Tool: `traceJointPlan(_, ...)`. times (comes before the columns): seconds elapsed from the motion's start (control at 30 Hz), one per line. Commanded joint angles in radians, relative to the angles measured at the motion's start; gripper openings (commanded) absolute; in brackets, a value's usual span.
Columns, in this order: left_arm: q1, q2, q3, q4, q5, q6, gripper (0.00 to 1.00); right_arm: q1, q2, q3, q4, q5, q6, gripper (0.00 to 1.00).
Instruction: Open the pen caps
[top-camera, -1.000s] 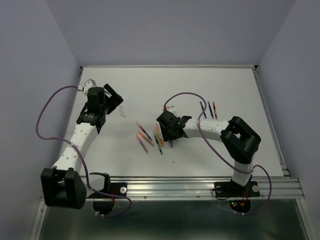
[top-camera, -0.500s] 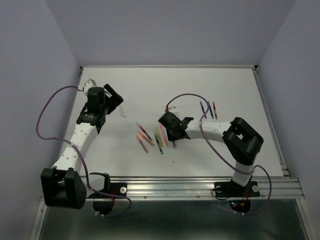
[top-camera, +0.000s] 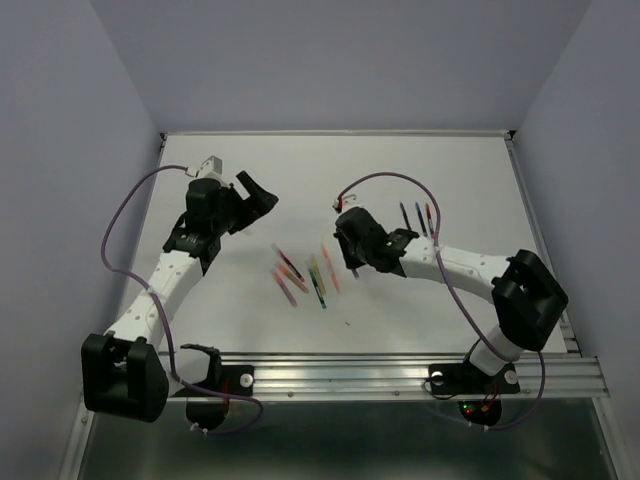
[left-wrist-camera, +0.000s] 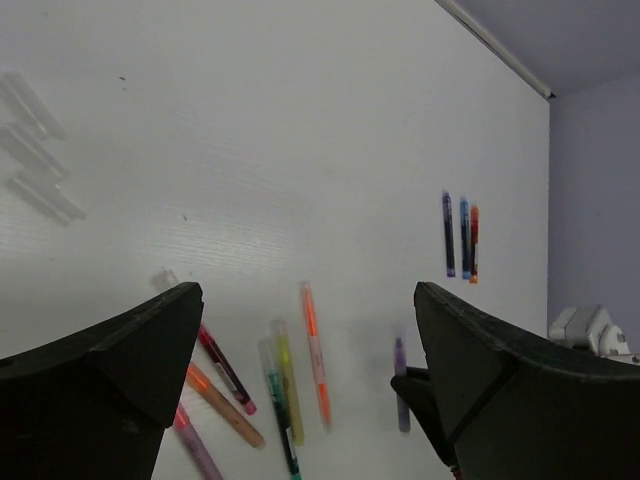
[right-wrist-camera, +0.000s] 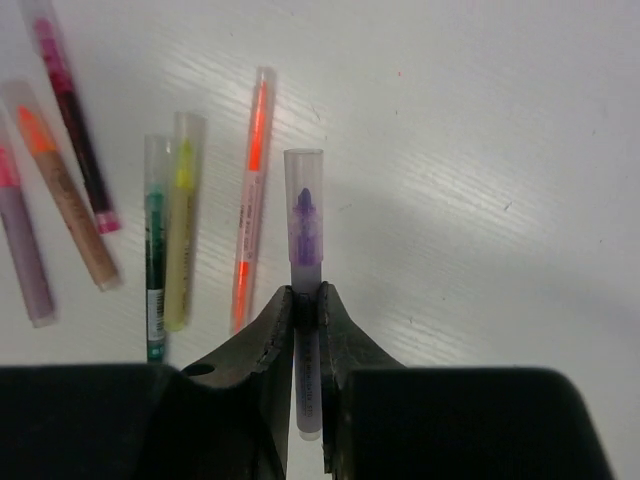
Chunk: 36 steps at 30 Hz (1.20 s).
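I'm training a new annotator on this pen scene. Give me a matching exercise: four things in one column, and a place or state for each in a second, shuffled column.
1. left end effector
2. purple pen
3. green pen
4. three-pen row

A. beside the yellow pen
B. gripped by the right end effector
C. open, empty
D. lined up apart from the main cluster

Pairs: 1-C, 2-B, 3-A, 4-D.

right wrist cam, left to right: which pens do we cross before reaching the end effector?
green pen → yellow pen → orange pen → purple pen, clamped in the right end effector. The three slanted pens further left are crossed first.
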<state>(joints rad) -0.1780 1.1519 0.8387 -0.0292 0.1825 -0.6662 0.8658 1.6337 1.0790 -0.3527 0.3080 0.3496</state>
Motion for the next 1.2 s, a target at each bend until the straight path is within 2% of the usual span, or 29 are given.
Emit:
traceJointPlan(0.0, -0.052, -0.035, 0.002, 0.120, 0.116, 0.011, 0.99, -0.030, -0.063, 0.004, 0.121, -0.092, -0.121, 0.01)
traceJointPlan(0.13, -0.123, -0.020, 0.005, 0.178, 0.173, -0.015, 0.99, -0.051, -0.144, -0.022, 0.201, -0.243, -0.159, 0.01)
traceJointPlan(0.3, -0.196, 0.020, 0.002, 0.242, 0.187, -0.073, 0.99, -0.060, -0.225, -0.060, 0.342, -0.346, -0.162, 0.01)
traceJointPlan(0.37, -0.216, 0.041, 0.000, 0.261, 0.186, -0.090, 0.99, -0.060, -0.247, -0.063, 0.395, -0.356, -0.162, 0.01)
traceJointPlan(0.63, -0.279, 0.094, 0.025, 0.299, 0.179, -0.111, 0.96, -0.070, -0.219, 0.004, 0.396, -0.362, -0.162, 0.01)
traceJointPlan(0.87, -0.301, 0.114, 0.025, 0.316, 0.172, -0.122, 0.80, -0.070, -0.180, 0.056, 0.394, -0.345, -0.155, 0.01)
traceJointPlan(0.97, -0.304, 0.123, 0.028, 0.316, 0.169, -0.122, 0.68, -0.070, -0.164, 0.079, 0.396, -0.351, -0.155, 0.01)
traceJointPlan(1.17, -0.307, 0.123, 0.028, 0.316, 0.147, -0.125, 0.54, -0.070, -0.152, 0.093, 0.394, -0.377, -0.156, 0.01)
